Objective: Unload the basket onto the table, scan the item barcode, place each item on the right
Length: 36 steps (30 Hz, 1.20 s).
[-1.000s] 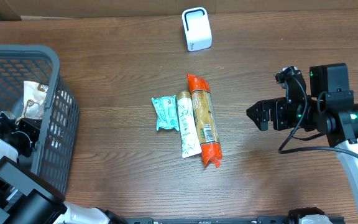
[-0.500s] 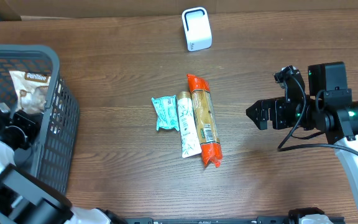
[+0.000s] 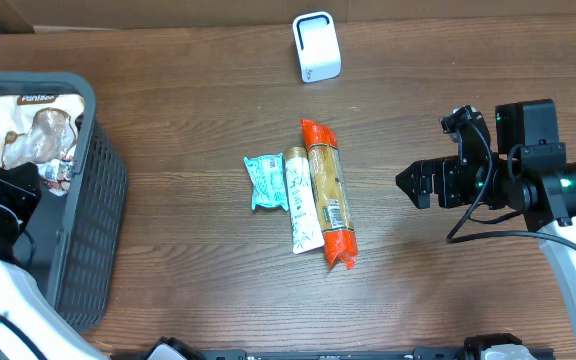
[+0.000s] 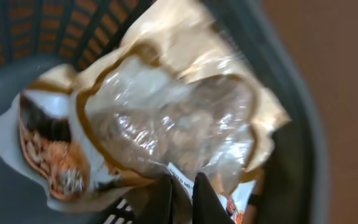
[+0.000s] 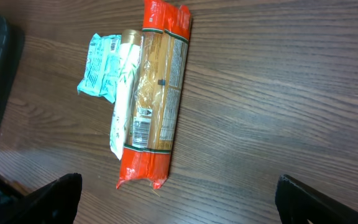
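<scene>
The whole layout is being given by the overhead view alone: the snack bag (image 3: 33, 135) is being held over the far corner of the grey basket (image 3: 98, 200) at the left edge of the counter (image 3: 198, 100), well apart from the white scanner (image 3: 316, 47) standing at the far side. Whether the bag is hanging clear of the basket floor cannot be told. The left pincer (image 3: 53, 172) is being seen there only as a dark shape at the bag's near edge.

The grip itself is being shown by the left wrist view: the left pincer (image 4: 182, 196) is being kept clenched on the lower edge of the snack bag (image 4: 166, 118), the two fingers (image 4: 163, 199) standing almost together with the film pinched between them.

The snack bag is being presented as a crumpled cream pouch with a clear window, a brown border and a picture of nuts at one end. A small white label is being glimpsed just above the fingers, too blurred to read.

The right pincer (image 3: 415, 186) is being held released and wide, grasping nothing. In the right wrist view it (image 5: 176, 186) is being aimed at three things lying side by side mid-counter: an orange packet (image 5: 157, 93) with a barcode panel, a white tube (image 5: 124, 99) and a teal packet (image 5: 99, 65)
</scene>
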Tool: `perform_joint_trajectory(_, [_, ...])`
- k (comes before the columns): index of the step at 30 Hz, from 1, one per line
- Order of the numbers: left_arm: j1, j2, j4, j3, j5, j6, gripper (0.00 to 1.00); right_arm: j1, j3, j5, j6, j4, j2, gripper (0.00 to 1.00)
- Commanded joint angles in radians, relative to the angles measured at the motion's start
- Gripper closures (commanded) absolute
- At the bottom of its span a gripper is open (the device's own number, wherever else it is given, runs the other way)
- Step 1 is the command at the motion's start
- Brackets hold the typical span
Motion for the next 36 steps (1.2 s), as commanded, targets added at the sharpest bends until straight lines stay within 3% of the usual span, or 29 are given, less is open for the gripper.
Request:
perform_joint_trajectory(1, [0.000, -0.109, 0.006, 0.026, 0.045, -0.045, 0.96, -0.001, 0.025, -0.002, 0.002, 0.006, -0.001, 0.00])
perform_joint_trajectory(12, [0.000, -0.249, -0.024, 0.026, -0.064, -0.080, 0.96, -0.001, 0.025, -0.002, 0.002, 0.006, -0.001, 0.00])
perform_joint_trajectory(15, [0.000, -0.217, -0.059, 0.025, -0.122, -0.079, 0.46, -0.001, 0.025, -0.002, 0.002, 0.007, -0.001, 0.00])
perform_joint_trajectory(17, [0.000, -0.179, -0.073, 0.026, -0.144, -0.065, 0.27, -0.001, 0.025, -0.002, 0.002, 0.007, -0.001, 0.00])
perform_joint_trajectory(21, [0.000, -0.074, -0.086, 0.025, -0.144, -0.038, 0.16, -0.001, 0.026, -0.002, 0.002, 0.006, -0.001, 0.00])
perform_joint_trajectory(23, [0.001, -0.021, -0.107, 0.025, -0.145, -0.039, 0.07, -0.001, 0.025, -0.002, 0.002, 0.006, -0.001, 0.00])
perform_joint_trajectory(29, [0.000, 0.126, -0.204, 0.025, -0.240, -0.018, 0.05, -0.001, 0.025, -0.002, 0.002, 0.006, -0.001, 0.00])
perform_joint_trajectory(36, [-0.084, 0.219, -0.252, 0.025, -0.602, 0.097, 0.03, -0.001, 0.025, -0.002, 0.002, 0.018, -0.001, 0.00])
